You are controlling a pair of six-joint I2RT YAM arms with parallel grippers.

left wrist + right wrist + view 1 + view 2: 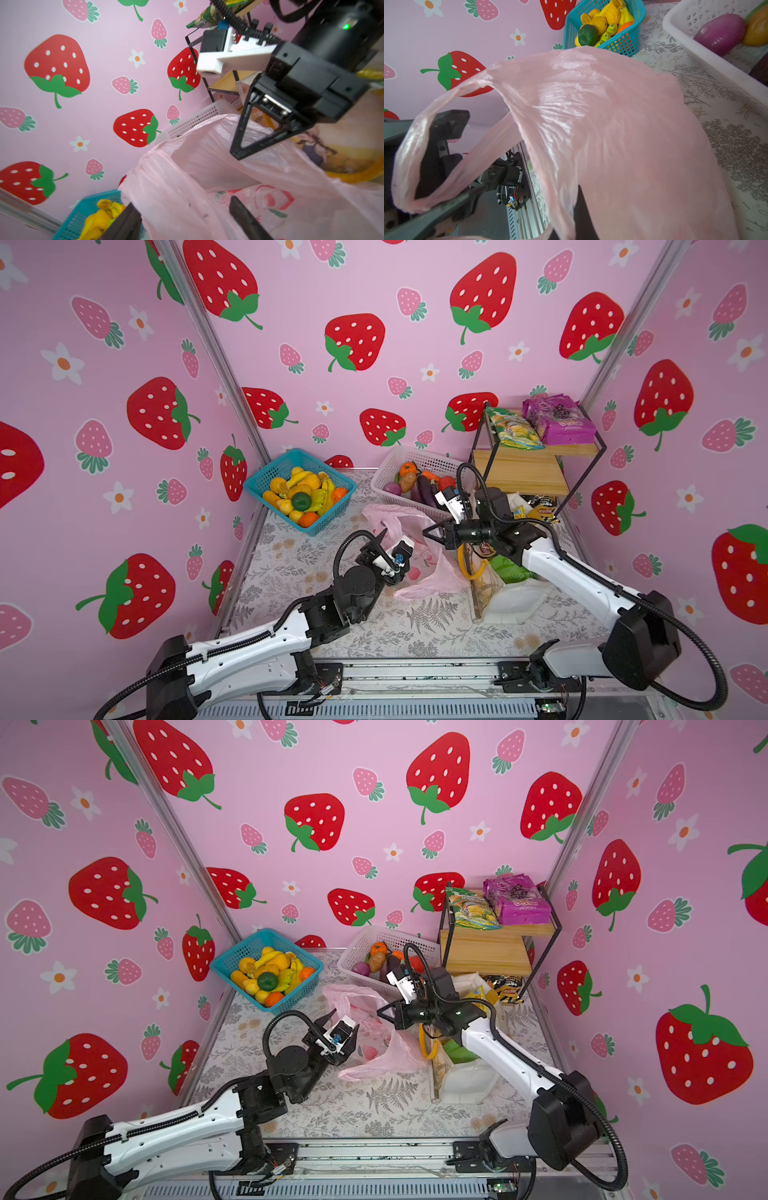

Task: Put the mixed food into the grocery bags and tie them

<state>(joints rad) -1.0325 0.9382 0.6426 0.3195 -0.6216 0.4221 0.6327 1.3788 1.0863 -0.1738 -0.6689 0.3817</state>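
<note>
A thin pink grocery bag (pixel 419 572) with red fruit prints lies crumpled mid-table. My right gripper (pixel 424 531) is shut on its raised rim, and one loop handle (pixel 411 145) hangs in front of the right wrist camera. My left gripper (pixel 343 1026) stands open at the bag's left side, with pink film between its fingers (pixel 245 216). A white tote (pixel 511 597) with yellow handles (pixel 469 570) stands under the right arm. It holds a yellow crisp packet (pixel 484 549) and a bright green packet (pixel 509 570). The dark green round fruit (pixel 301 501) lies in the blue basket (pixel 266 479).
A white mesh basket (pixel 399 460) of toy vegetables stands behind the pink bag. At the back right a wire-and-wood shelf (pixel 523 477) carries a purple grape-print packet (pixel 559 420) and a green-yellow packet (pixel 513 427). A black-and-yellow packet (pixel 540 506) lies below it.
</note>
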